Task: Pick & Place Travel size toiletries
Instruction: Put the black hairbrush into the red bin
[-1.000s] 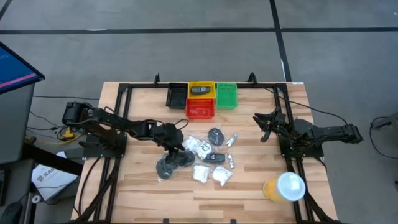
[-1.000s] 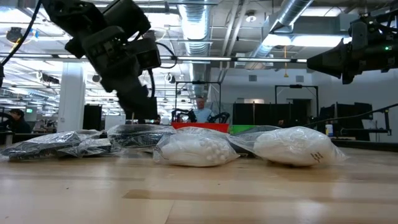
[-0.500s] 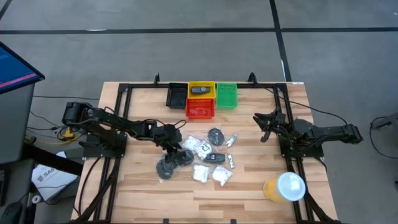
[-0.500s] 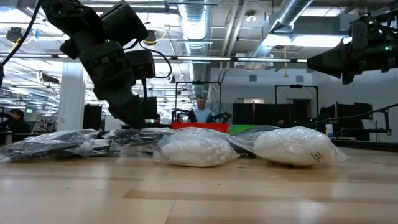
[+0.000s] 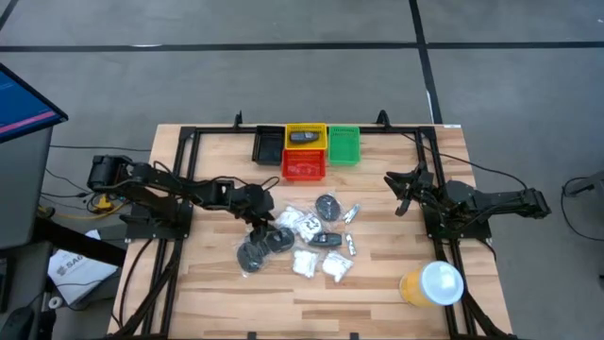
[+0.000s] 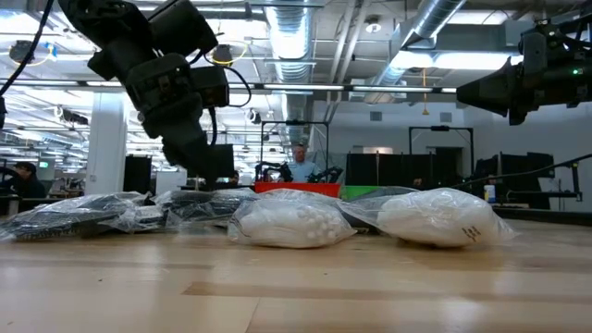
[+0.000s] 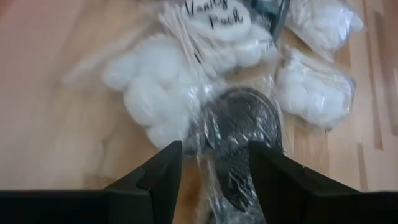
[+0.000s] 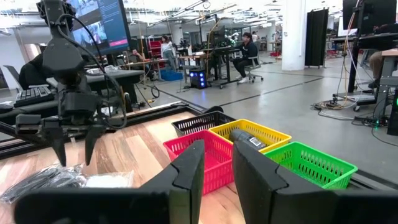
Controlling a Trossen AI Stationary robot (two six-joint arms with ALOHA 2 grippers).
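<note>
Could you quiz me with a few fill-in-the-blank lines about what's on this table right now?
1. The yellow bin stands between the black bin and the ____ bin.
2. The left end effector is over a bagged dark grey ____.
3. The orange cup has a ____ lid.
4. The right end effector holds ____.

Missing words: green; disc; white; nothing

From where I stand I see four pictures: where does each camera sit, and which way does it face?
High: above, facing down at a slant; both arms and the bins show.
Low: at tabletop height, facing across the packets; both arms above.
Left wrist: over a bagged disc, own fingers astride.
Right wrist: faces the bins, own fingers below.
High and right wrist share the bins.
</note>
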